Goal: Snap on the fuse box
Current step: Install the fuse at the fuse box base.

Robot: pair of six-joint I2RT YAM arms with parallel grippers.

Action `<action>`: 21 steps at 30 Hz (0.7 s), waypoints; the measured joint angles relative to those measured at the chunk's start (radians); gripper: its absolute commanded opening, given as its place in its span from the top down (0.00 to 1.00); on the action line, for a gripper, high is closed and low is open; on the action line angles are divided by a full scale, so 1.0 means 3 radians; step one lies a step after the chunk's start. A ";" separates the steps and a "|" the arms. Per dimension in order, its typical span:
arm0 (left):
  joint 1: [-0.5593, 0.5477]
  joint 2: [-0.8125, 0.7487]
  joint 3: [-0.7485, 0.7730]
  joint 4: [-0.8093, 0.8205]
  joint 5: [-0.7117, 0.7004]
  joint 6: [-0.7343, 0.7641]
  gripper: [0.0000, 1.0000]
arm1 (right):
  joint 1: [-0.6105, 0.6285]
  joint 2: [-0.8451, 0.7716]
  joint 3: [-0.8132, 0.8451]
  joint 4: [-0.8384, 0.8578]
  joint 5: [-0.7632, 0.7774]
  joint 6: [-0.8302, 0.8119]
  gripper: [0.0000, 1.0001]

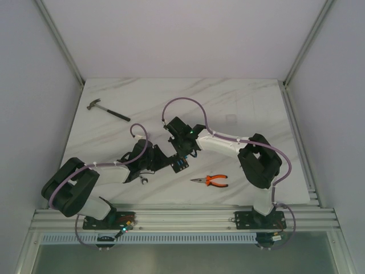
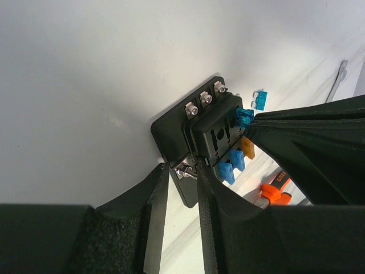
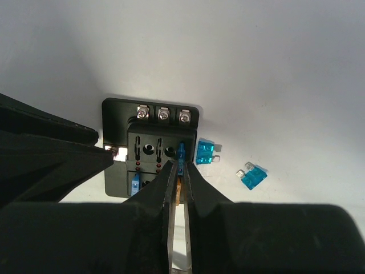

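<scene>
Centrally, the fuse box [image 1: 180, 165] lies on the white marbled surface [image 1: 239, 103], with both arms bent over it.
From above: a hammer [image 1: 108, 110] lies far back on the left, orange-handled pliers [image 1: 211, 181] lie right of the box and nearer the bases, and a small wrench [image 1: 144, 180] lies to its left. Left wrist: the left pincer [image 2: 181, 168] pinches the box's base edge at a side stud, a finger on either side. Right wrist: the right pincer [image 3: 180, 165] is almost pressed together, pinching a blue blade fuse [image 3: 181, 151] that stands in a slot — two loose blue fuses [image 3: 205, 152] lie just beside the box.
</scene>
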 measured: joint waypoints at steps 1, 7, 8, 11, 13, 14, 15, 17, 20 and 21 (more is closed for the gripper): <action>0.0000 0.0003 0.0000 0.0000 0.0000 0.0000 0.65 | -0.0003 -0.0003 -0.0005 -0.0003 0.0001 -0.0001 0.86; 0.0000 0.0006 0.0005 0.0001 0.0003 0.0000 0.65 | -0.0009 -0.0008 -0.0018 0.0008 -0.0001 0.0001 0.77; 0.0000 0.0006 0.0005 0.0000 0.0003 0.0001 0.65 | -0.0009 -0.0008 -0.0018 0.0006 -0.0001 0.0000 0.75; 0.0000 0.0011 0.0005 0.0001 0.0004 0.0001 0.65 | -0.0022 -0.0008 -0.0034 -0.0003 -0.0004 0.0003 0.68; 0.0000 0.0011 0.0006 0.0001 0.0009 0.0001 0.65 | -0.0024 -0.0008 -0.0034 -0.0010 -0.0013 0.0003 0.65; 0.0000 0.0011 0.0006 0.0001 0.0010 0.0001 0.65 | -0.0027 -0.0008 -0.0034 -0.0011 -0.0014 0.0004 0.64; 0.0000 0.0011 0.0006 0.0001 0.0011 0.0001 0.65 | -0.0027 -0.0008 -0.0034 -0.0013 -0.0014 0.0004 0.64; 0.0000 0.0011 0.0006 0.0001 0.0011 0.0001 0.65 | -0.0027 -0.0009 -0.0034 -0.0017 -0.0015 0.0005 0.64; 0.0000 0.0011 0.0006 0.0001 0.0011 0.0001 0.65 | -0.0027 -0.0009 -0.0029 -0.0041 -0.0024 0.0005 0.64; 0.0000 0.0011 0.0006 0.0001 0.0011 0.0001 0.65 | -0.0027 -0.0009 -0.0022 -0.0060 -0.0024 0.0006 0.65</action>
